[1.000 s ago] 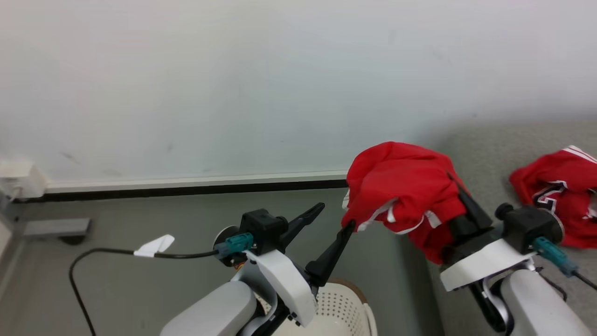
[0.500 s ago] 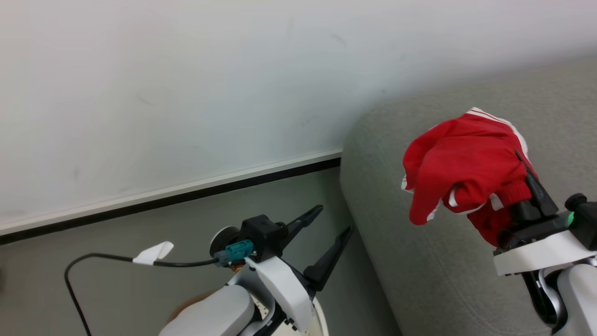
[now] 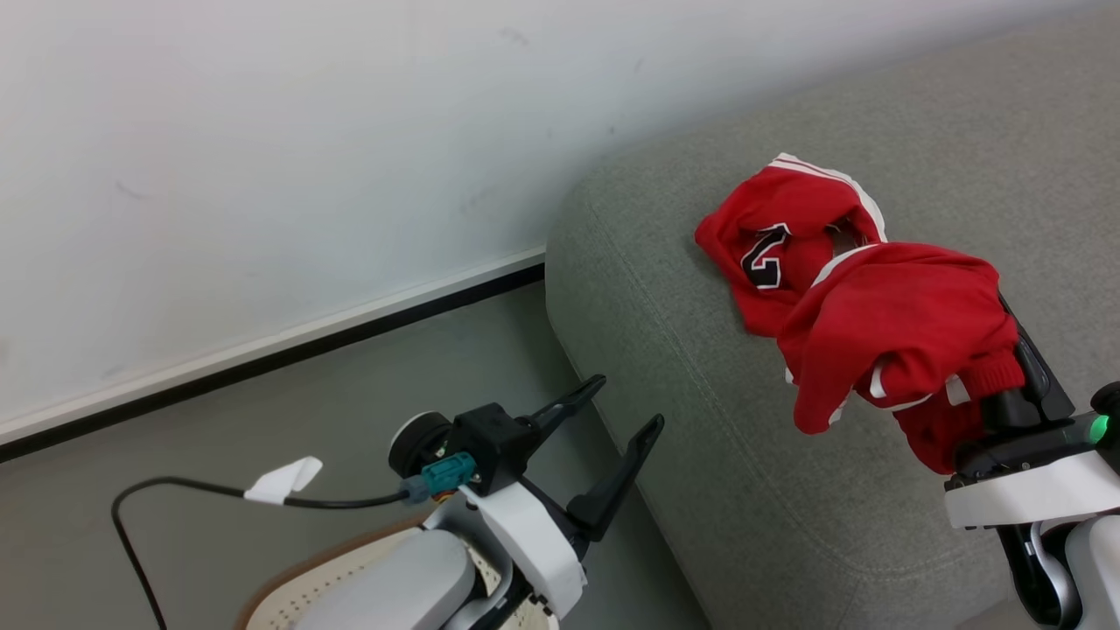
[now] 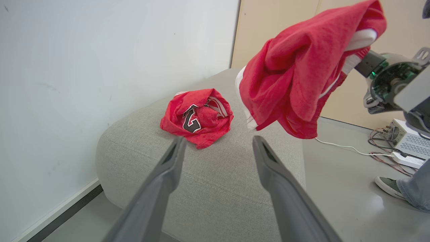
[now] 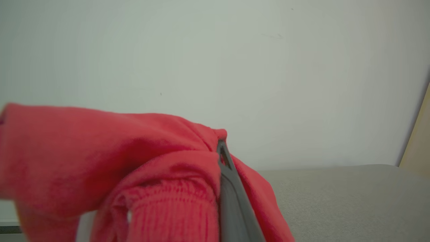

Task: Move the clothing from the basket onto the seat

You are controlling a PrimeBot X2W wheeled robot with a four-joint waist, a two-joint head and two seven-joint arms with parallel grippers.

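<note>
My right gripper [image 3: 1006, 350] is shut on a red garment with white trim [image 3: 892, 341], held in the air over the grey sofa [image 3: 717, 420]. The same garment [image 4: 295, 70] hangs large at the upper right of the left wrist view and drapes over one dark finger [image 5: 228, 188] in the right wrist view. A second red garment with a black-and-white mark [image 3: 779, 245] lies crumpled on the sofa seat [image 4: 215, 188]. My left gripper [image 3: 626, 407] is open and empty, left of the sofa's corner. Part of the basket's brown rim [image 3: 289, 573] peeks out under my left arm.
A white wall with a dark baseboard [image 3: 262, 367] runs behind. A black cable with a white tag [image 3: 280, 479] trails from my left wrist. In the left wrist view, cables and a white box [image 4: 403, 144] lie on the floor beside a person's shoe [image 4: 389, 186].
The head camera has swung towards the sofa, so the whole picture has shifted. My right gripper has carried the red garment from beside the basket to over the sofa, near the garment lying there.
</note>
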